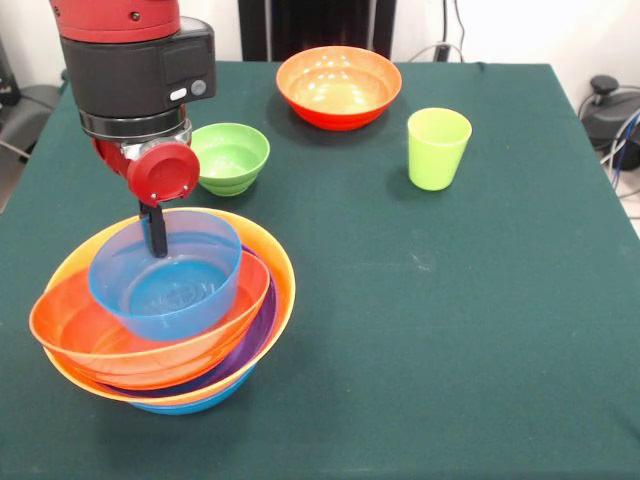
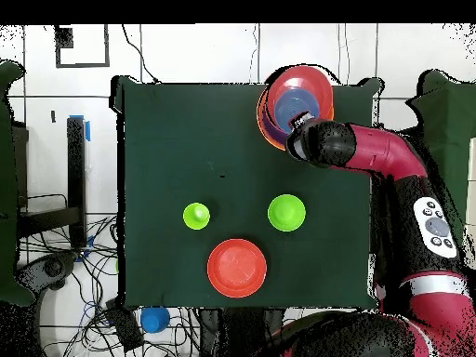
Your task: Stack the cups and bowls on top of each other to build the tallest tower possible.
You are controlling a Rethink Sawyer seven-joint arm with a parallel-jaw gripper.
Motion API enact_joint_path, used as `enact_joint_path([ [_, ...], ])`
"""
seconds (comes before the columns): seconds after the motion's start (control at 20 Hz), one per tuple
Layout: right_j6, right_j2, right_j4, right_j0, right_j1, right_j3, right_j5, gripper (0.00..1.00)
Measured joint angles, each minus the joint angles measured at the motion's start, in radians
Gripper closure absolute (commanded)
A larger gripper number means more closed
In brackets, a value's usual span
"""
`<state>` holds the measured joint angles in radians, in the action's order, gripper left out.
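Note:
The tower (image 1: 150,350) stands at the front left of the green table: nested bowls with blue, orange, purple and red-orange rims, and a translucent blue bowl (image 1: 170,285) sitting slightly tilted on top. My gripper (image 1: 155,235) reaches down into the far side of that blue bowl, close to its rim. From above, the gripper (image 2: 302,119) sits over the tower (image 2: 279,116). Apart from the tower are a small lime-green bowl (image 1: 230,155), a red-orange bowl (image 1: 338,85) and the lime-green cup (image 1: 437,148), which stands upright.
In the overhead view the cup (image 2: 195,216), the green bowl (image 2: 285,213) and the red-orange bowl (image 2: 236,267) lie in a loose group near the table's middle. A blue round object (image 2: 154,319) sits off the table among cables.

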<state>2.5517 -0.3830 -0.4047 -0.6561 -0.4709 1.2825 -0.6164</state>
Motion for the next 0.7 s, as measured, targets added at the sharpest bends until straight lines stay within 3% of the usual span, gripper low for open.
enact_joint_path([
  [0.7,0.000,-0.007,-0.005,-0.001,-0.009,0.000,0.000,1.00],
])
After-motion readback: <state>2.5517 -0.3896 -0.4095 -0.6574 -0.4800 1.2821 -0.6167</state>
